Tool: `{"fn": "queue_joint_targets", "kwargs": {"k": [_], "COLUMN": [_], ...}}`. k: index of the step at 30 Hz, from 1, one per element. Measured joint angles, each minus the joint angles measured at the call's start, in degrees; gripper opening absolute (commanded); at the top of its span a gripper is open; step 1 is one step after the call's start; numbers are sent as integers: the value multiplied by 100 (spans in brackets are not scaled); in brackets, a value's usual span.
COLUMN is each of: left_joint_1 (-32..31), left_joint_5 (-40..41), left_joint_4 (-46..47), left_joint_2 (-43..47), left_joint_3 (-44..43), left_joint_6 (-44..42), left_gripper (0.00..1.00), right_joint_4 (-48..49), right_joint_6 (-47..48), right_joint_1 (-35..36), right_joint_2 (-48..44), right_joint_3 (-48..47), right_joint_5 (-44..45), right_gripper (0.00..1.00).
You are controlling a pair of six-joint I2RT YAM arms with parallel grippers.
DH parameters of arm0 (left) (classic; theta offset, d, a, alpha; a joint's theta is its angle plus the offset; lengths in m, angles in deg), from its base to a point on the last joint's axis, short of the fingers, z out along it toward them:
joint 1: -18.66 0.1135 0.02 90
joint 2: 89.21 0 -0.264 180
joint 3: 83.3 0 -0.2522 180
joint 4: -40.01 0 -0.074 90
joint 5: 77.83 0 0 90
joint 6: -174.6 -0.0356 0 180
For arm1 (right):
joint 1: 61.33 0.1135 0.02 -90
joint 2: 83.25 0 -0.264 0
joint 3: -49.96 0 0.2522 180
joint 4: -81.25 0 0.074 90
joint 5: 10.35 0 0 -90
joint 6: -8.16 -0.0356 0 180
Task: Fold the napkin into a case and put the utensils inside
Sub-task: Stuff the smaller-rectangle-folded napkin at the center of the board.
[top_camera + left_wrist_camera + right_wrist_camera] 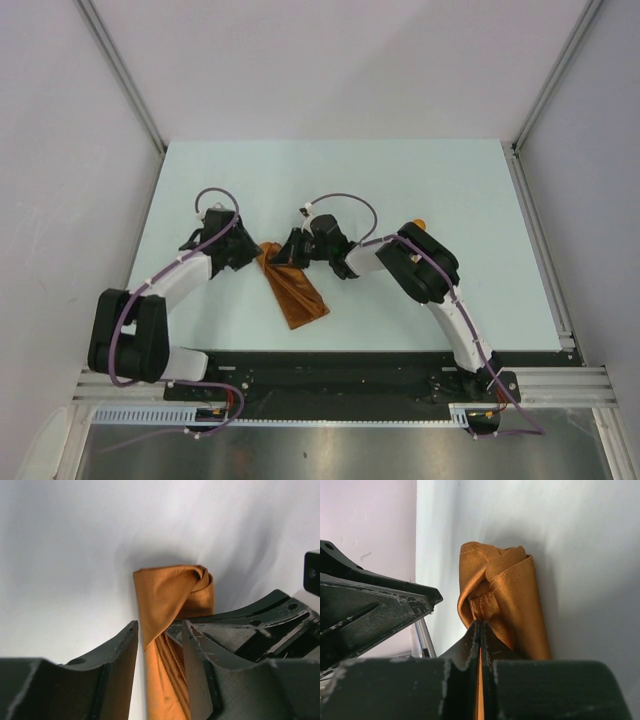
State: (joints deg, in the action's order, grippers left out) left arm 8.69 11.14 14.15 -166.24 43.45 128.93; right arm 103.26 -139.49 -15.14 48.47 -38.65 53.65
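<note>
The rust-orange napkin point(295, 290) lies folded into a narrow slanted strip at the table's middle. Its far end is bunched and lifted between both grippers. My right gripper point(284, 250) is shut on a hemmed edge of the napkin point(515, 595), with the jaws pressed together point(481, 625). My left gripper point(250, 256) is open, and its jaws point(159, 650) straddle the napkin's strip point(165, 595) without pinching it. A small orange round thing point(420, 224), perhaps the spoon's bowl, peeks from behind the right arm. The fork is hidden.
The pale table point(450, 180) is bounded by metal rails point(540, 240) at the sides and grey walls. The right arm's elbow point(425, 265) hangs over the table right of the napkin. The left gripper's body point(370, 610) sits close beside the right fingers.
</note>
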Motion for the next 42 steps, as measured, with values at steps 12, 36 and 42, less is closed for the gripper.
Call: {"fn": "queue_joint_targets", "kwargs": {"k": [12, 36, 42], "left_joint_1": [-205, -791, -828], "left_joint_5": [35, -74, -116], "left_joint_4": [-603, -243, -236], "left_joint_2": [-1045, 289, 741], "left_joint_3": [-898, 426, 546], "left_joint_6": [-424, -313, -188], "left_gripper": [46, 52, 56], "right_joint_4": [7, -492, -1235], "right_joint_6": [-310, -422, 170], "right_joint_1": [52, -153, -332], "right_joint_2": [339, 101, -597], "right_joint_3": [-376, -466, -466], "right_joint_5": [125, -96, -151], "right_gripper": [0, 0, 5]}}
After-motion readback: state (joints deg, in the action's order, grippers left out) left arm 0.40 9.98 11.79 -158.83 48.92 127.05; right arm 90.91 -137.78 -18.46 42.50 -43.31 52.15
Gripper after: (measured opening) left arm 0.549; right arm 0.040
